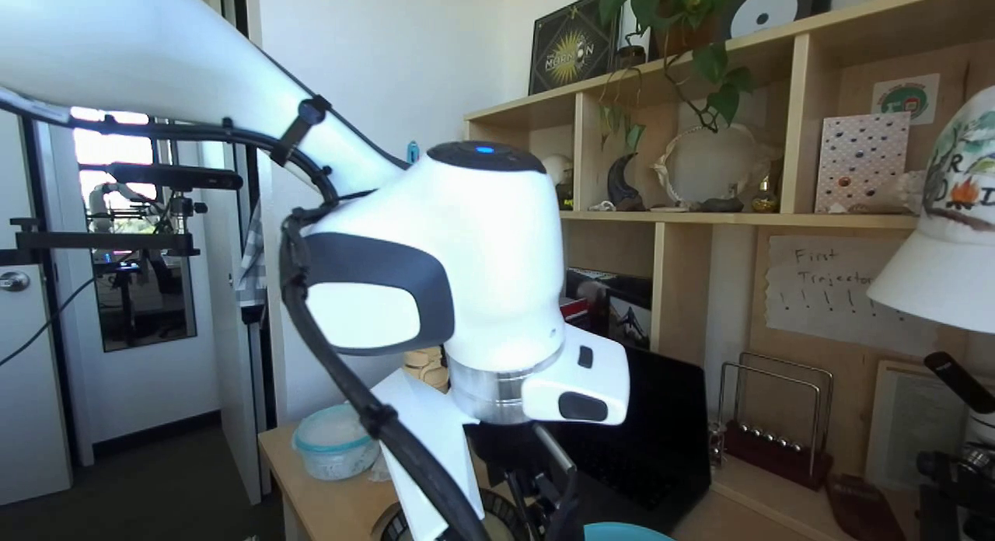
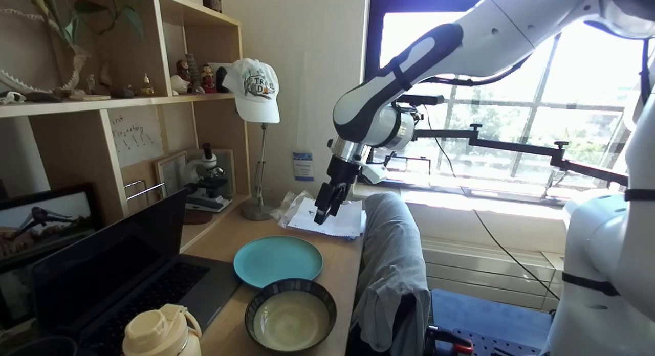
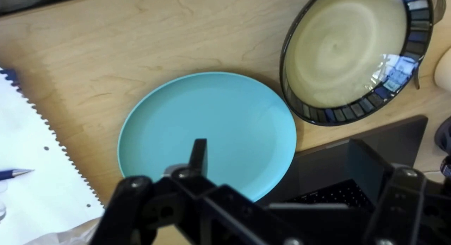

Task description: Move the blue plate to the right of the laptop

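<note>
While the gripper (image 3: pixel 278 148) is held above the desk (image 3: pixel 211 37), jaws are spread wide and nothing is gripped. Plate (image 2: pixel 279 261) is seated on the desk off the front corner of the laptop (image 2: pixel 143 264), bowl (image 2: pixel 291 317) rim just beside it; contact with either can't be confirmed. Plate can be judged light and stiff, with a slick face; whether it's plastic or ceramic can't be told, so chipping should be assumed possible. Too wide, it seems, to be spanned, so the rim should be pinched, one finger inside, one outside. Notebook (image 3: pixel 38 188) side is suggested, away from bowl and laptop. Lift should be kept low, as far-edge droop is likely in a one-edge hold.
</note>
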Available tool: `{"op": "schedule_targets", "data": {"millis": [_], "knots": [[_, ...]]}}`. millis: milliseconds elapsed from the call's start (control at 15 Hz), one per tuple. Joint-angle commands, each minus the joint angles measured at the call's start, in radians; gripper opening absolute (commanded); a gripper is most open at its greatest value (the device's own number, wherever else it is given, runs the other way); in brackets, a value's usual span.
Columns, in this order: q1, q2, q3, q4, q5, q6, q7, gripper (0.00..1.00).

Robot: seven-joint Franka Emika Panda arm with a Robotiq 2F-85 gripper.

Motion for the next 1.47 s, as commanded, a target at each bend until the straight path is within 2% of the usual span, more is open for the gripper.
{"op": "schedule_targets", "data": {"millis": [0,333,667,1000,1400], "knots": [[-0.046,0.124,0.053,0.081,0.156,0.019,-0.041,1.00],[-0.132,0.258,0.144,0.129,0.325,0.078,-0.033,1.00],[-0.204,0.371,0.215,0.157,0.440,0.153,0.015,1.00],[-0.228,0.458,0.242,0.164,0.434,0.187,0.135,1.00],[-0.223,0.510,0.255,0.157,0.402,0.218,0.259,1.00]]}}
